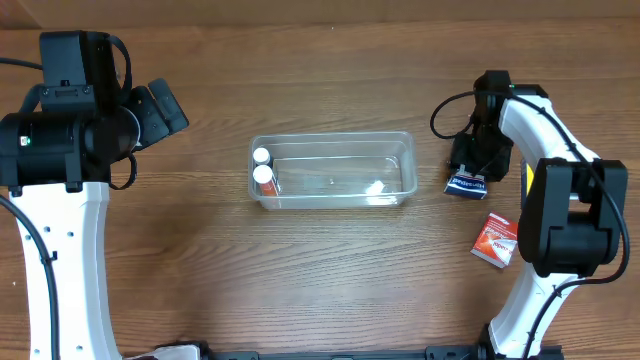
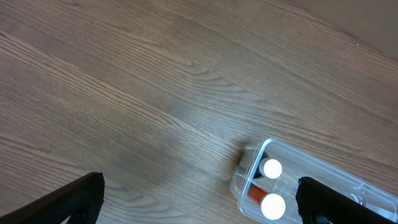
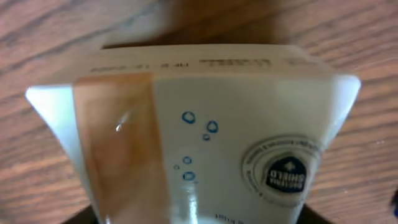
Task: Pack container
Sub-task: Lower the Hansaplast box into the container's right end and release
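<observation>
The clear plastic container (image 1: 333, 170) lies mid-table. Two white-capped bottles (image 1: 262, 156) (image 1: 264, 176) lie at its left end; the rest of it looks bare. In the left wrist view the container's corner (image 2: 245, 186) and both caps (image 2: 272, 168) (image 2: 273, 206) show at the lower right. My left gripper (image 2: 199, 202) is open and empty, above bare wood left of the container. My right gripper (image 1: 470, 168) is just right of the container, closed around a small white box with a blue end (image 1: 465, 184). That box fills the right wrist view (image 3: 205, 130), pressed between the dark fingers.
A red-and-white box (image 1: 497, 240) lies on the table at the right, in front of my right gripper and beside the right arm's base. The left arm's bulky body (image 1: 70, 110) hangs over the table's left side.
</observation>
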Robot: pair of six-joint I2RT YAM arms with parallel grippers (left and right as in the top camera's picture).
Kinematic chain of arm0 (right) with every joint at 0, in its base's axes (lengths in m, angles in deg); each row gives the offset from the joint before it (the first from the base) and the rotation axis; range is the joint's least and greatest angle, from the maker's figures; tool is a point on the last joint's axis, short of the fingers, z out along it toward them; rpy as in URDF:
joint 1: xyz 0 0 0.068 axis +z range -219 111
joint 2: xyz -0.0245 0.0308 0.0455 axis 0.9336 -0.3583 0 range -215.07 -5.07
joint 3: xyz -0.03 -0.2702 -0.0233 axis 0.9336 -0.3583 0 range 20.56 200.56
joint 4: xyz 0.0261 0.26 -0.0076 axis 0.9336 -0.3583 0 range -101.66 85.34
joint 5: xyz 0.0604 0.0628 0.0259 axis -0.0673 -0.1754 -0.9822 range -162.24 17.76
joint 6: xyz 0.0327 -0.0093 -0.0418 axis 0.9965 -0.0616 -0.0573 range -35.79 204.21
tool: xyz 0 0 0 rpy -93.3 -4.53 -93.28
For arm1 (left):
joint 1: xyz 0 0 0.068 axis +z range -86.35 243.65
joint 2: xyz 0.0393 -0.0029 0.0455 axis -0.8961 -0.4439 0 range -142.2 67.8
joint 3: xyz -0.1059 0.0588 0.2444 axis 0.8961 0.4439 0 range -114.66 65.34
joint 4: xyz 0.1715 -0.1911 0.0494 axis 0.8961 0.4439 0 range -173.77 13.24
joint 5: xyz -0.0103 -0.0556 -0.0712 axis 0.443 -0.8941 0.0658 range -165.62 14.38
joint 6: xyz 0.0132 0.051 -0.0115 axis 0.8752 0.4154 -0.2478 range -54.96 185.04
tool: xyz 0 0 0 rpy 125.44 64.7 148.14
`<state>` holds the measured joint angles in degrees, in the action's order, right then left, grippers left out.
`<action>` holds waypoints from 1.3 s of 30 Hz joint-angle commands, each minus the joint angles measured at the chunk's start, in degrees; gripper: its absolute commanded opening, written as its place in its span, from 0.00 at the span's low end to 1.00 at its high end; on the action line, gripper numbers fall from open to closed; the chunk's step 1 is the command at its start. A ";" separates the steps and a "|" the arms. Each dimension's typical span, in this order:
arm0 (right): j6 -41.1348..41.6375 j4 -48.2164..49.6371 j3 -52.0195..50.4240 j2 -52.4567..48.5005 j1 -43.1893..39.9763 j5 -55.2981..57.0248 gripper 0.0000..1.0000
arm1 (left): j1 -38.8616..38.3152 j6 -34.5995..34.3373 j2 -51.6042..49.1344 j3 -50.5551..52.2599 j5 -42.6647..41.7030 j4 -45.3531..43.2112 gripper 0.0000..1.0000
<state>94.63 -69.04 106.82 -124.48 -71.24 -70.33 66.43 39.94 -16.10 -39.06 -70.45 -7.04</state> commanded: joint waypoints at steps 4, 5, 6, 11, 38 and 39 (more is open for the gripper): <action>0.28 -5.55 7.58 5.97 0.13 -0.57 0.52 | 0.31 0.94 -0.09 -0.22 -0.26 -0.07 1.00; 0.26 -6.36 8.61 8.35 0.37 -0.59 0.52 | 0.31 0.92 -0.09 -0.22 -0.26 -0.07 1.00; 0.26 -7.08 9.49 11.10 0.87 -0.61 0.52 | 0.31 0.92 -0.09 -0.22 -0.28 -0.07 1.00; 0.22 -8.81 10.51 24.59 7.67 -1.18 0.53 | 0.31 0.92 -0.09 -0.22 -0.26 -0.09 1.00; 7.63 0.76 0.20 11.17 28.11 -1.20 0.67 | 0.31 1.36 -0.09 -0.22 -0.07 -0.04 1.00; 7.63 0.74 0.20 11.17 28.11 -1.20 0.72 | 0.31 1.36 -0.09 -0.22 -0.07 -0.04 1.00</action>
<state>101.93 -68.63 107.10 -113.36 -43.14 -71.82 66.43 40.14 -16.10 -39.06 -70.47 -7.01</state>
